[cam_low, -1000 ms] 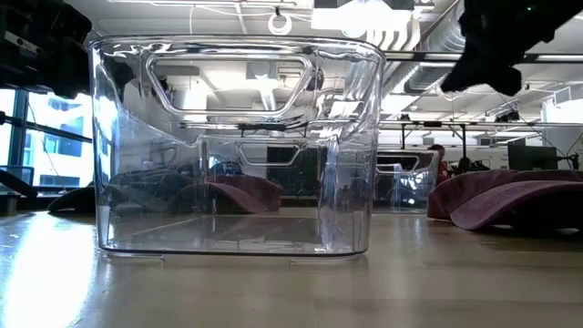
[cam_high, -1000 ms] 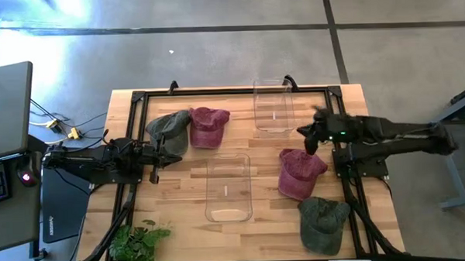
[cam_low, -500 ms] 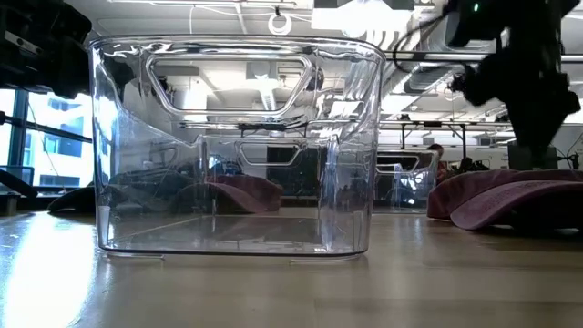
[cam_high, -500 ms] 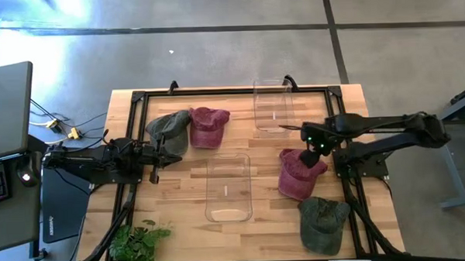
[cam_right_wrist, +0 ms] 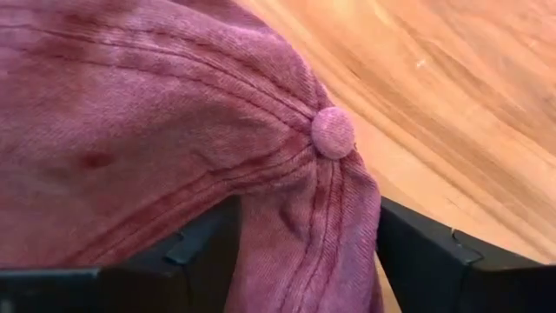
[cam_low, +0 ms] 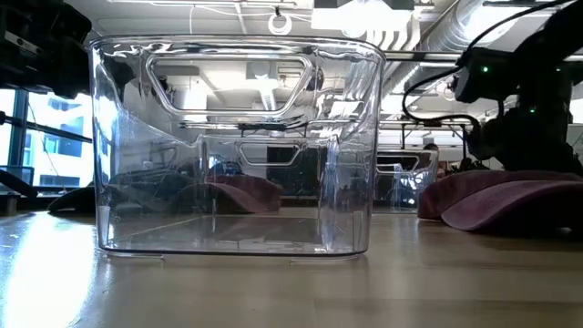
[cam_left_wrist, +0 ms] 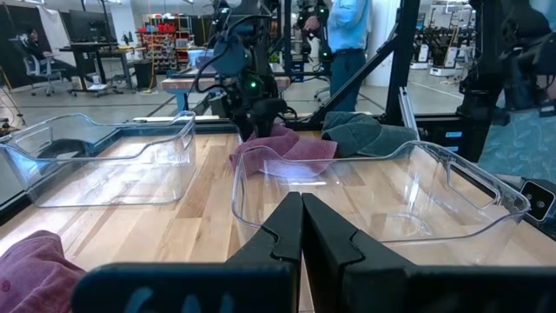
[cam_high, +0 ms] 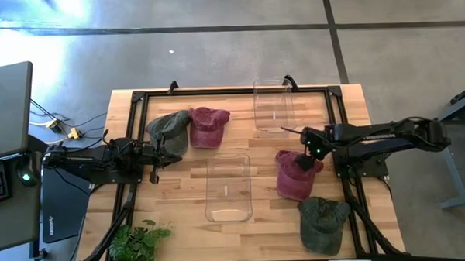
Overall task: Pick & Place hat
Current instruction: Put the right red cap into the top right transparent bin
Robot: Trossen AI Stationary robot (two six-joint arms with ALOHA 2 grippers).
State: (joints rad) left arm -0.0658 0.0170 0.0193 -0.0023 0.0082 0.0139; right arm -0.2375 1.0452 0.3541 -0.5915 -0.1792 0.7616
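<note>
A maroon hat [cam_high: 295,179] lies crown up on the right half of the table, and it also shows in the low view [cam_low: 510,200]. My right gripper [cam_high: 305,160] is open and down on the hat, one finger on either side of the crown next to the top button [cam_right_wrist: 333,132]. My left gripper [cam_high: 179,158] is shut, holds nothing and waits at the table's left. A green hat [cam_high: 322,220] lies near the front right corner. A second green hat [cam_high: 169,131] and a second maroon hat [cam_high: 209,125] lie at the back left. My right gripper [cam_right_wrist: 300,243] comes down on the maroon hat from above and straddles the top of the crown [cam_right_wrist: 295,200] just beside the button. The cloth fills the gap between the open fingers [cam_right_wrist: 204,248]. The hat lies on the table with its crown bulging up between them.
A clear plastic bin [cam_high: 228,186] stands at the table's middle near the front, and another [cam_high: 273,106] stands at the back. A potted plant [cam_high: 139,242] sits at the front left corner. A black frame [cam_high: 138,99] runs around the tabletop.
My right gripper has swung from above the far right of the table toward the near edge and gone down onto the maroon hat, ending with its fingers astride the crown. The left arm has kept still.
</note>
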